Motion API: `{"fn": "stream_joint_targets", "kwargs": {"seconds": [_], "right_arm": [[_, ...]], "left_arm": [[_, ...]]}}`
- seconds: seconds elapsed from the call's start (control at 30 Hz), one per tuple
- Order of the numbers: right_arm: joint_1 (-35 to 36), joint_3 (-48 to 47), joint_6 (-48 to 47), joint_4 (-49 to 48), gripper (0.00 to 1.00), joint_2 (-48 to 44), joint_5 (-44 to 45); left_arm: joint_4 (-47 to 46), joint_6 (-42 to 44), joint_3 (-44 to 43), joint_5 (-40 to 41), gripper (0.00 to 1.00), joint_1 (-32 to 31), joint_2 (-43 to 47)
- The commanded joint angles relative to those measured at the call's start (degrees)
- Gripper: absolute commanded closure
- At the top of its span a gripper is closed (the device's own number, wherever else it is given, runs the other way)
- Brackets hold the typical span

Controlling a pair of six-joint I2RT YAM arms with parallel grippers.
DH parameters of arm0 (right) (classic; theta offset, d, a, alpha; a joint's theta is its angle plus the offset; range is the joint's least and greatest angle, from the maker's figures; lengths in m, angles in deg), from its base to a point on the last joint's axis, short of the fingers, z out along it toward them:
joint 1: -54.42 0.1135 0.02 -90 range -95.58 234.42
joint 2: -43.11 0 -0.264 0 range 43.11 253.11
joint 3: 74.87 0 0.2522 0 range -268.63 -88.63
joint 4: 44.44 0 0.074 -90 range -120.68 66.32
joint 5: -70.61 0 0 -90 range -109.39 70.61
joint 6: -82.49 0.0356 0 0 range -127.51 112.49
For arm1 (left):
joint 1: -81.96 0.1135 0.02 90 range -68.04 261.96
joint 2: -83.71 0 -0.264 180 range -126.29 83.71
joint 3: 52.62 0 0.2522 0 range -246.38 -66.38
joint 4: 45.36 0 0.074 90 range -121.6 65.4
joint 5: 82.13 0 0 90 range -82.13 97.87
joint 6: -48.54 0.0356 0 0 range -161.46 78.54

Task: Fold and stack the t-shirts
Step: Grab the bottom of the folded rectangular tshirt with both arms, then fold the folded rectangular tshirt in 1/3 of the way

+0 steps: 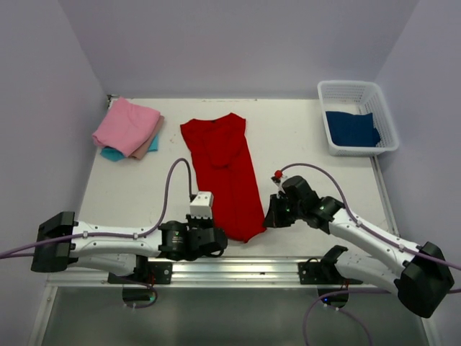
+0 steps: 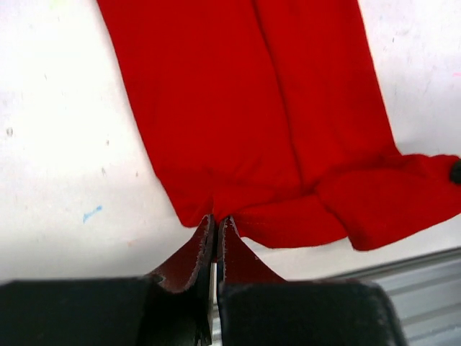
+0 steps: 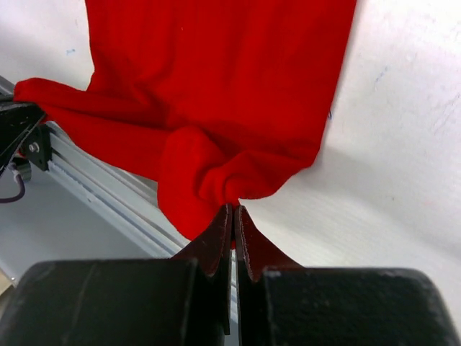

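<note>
Lone shirt (image 1: 223, 173) centre; shirt stack (image 1: 128, 130) back left; basket (image 1: 358, 92) back right.

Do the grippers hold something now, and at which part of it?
Both are shut on the red t-shirt: the left gripper pinches its near left corner, the right gripper its near right corner.

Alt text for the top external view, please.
The left gripper and right gripper pinch the near corners of a red t-shirt lying lengthwise on the table. A pink-topped stack of folded shirts sits far left; a dark blue shirt lies in a white basket far right.
</note>
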Motion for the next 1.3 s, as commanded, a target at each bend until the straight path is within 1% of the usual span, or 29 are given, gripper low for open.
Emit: {"fn": "stream_joint_targets", "kwargs": {"seconds": [0.0, 0.1, 0.27, 0.4, 0.53, 0.67, 0.77, 1.0, 1.27], "right_arm": [[-0.02, -4.46, -2.85, -4.0, 1.0, 2.89, 2.06], [-0.02, -6.83, -4.07, -4.79, 1.0, 6.14, 3.12], [-0.89, -10.96, -6.1, -5.41, 1.0, 10.63, 6.63], [-2.3, -15.44, -8.03, -6.55, 1.0, 15.46, 7.34], [-4.49, -18.79, -9.09, -7.95, 1.0, 22.04, 6.99], [-6.17, -21.69, -10.05, -9.97, 1.0, 26.18, 6.46], [-7.22, -25.19, -10.85, -10.59, 1.0, 29.6, 6.02], [-8.89, -31.18, -11.9, -11.65, 1.0, 36.37, 5.23], [-9.6, -34.87, -12.17, -11.91, 1.0, 40.34, 5.06]], "left_arm": [[-11.44, 14.66, -1.33, 2.73, 1.0, 3.69, 0.61], [-15.05, 20.03, -0.37, 2.11, 1.0, 8.95, 1.75], [-19.98, 25.84, 2.18, 0.96, 1.0, 14.94, 3.33], [-25.69, 30.23, 4.46, -0.7, 1.0, 19.6, 3.33], [-28.6, 32.26, 5.43, -1.15, 1.0, 22.07, 2.46], [-32.11, 34.11, 7.1, -1.59, 1.0, 24.79, 1.93], [-38.07, 35.6, 9.12, -3.26, 1.0, 27.43, 1.58], [-44.33, 38.68, 8.69, -5.72, 1.0, 31.82, -2.99], [-47.76, 40.17, 9.21, -8.79, 1.0, 36.3, -5.19]]}}
